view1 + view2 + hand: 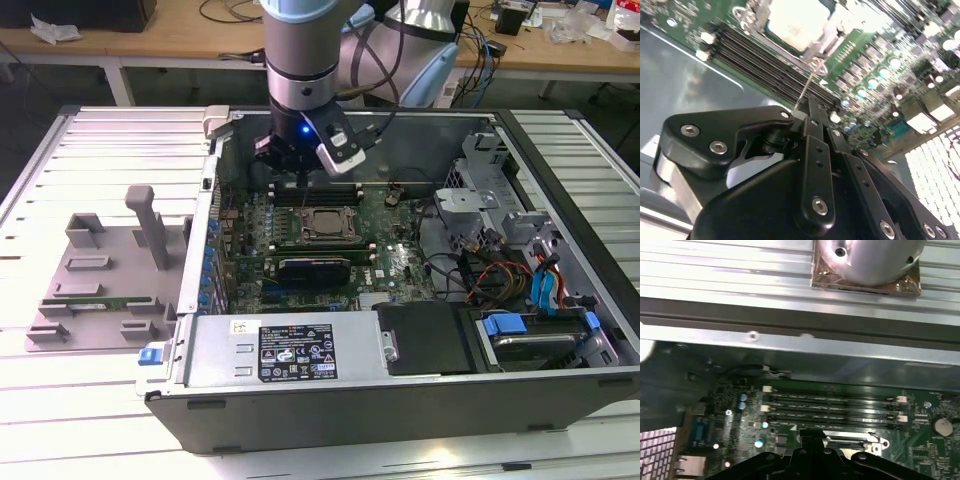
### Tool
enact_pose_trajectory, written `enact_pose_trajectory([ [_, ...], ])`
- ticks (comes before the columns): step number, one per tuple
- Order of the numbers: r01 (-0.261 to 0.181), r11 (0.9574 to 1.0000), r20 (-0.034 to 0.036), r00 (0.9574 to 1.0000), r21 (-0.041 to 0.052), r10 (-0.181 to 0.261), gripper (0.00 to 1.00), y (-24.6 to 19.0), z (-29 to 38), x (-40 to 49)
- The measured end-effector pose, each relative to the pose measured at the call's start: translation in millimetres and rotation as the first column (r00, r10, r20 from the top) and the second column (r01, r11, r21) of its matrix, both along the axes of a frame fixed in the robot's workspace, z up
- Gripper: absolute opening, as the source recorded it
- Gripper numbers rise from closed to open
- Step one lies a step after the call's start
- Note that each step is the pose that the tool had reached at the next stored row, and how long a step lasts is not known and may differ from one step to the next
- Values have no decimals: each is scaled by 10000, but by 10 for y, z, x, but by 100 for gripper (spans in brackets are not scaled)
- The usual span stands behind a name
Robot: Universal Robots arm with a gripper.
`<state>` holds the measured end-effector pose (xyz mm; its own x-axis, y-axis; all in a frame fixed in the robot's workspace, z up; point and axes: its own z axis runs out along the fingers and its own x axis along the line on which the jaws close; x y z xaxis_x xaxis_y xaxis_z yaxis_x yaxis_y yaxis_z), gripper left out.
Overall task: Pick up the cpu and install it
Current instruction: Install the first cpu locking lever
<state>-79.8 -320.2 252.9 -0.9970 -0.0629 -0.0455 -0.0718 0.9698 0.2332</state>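
The grey cylindrical arm (300,60) bears a pale-blue ring (300,8) at twelve o'clock, a blue light (303,128) at six, and a black gripper (813,107) with silver screws (719,147).

The cpu (797,22) is running off the second wrist view's edge; the gripper (812,442) is hiding much of the first wrist view's socket (855,440).

Bright, even room light fills the exterior view. In the second wrist view glare bleaches the cpu (799,22) on the motherboard (875,55). In the first wrist view the case wall (690,375) beside the motherboard lies dim.
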Motion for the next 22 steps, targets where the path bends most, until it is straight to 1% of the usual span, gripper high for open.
enact_pose_trajectory([
  [1, -3, 10000, -1, 10000, 0, 3, 11, 0, -4, 60],
  [3, 0, 10000, -2, 10000, 1, 0, 11, 0, -6, 74],
  [5, -3, 10000, 77, 10000, -2, 3, 11, -1, -28, 76],
  [10, -2, 10000, 79, 10000, 0, 2, 11, 0, -37, 102],
  [14, -2, 10000, 79, 10000, 0, 2, 11, 0, -55, 153],
  [20, -1, 10000, 78, 10000, -1, 1, 11, 0, -69, 199],
  [22, -1, 10000, 79, 10000, 0, 1, 11, 0, -78, 235],
])
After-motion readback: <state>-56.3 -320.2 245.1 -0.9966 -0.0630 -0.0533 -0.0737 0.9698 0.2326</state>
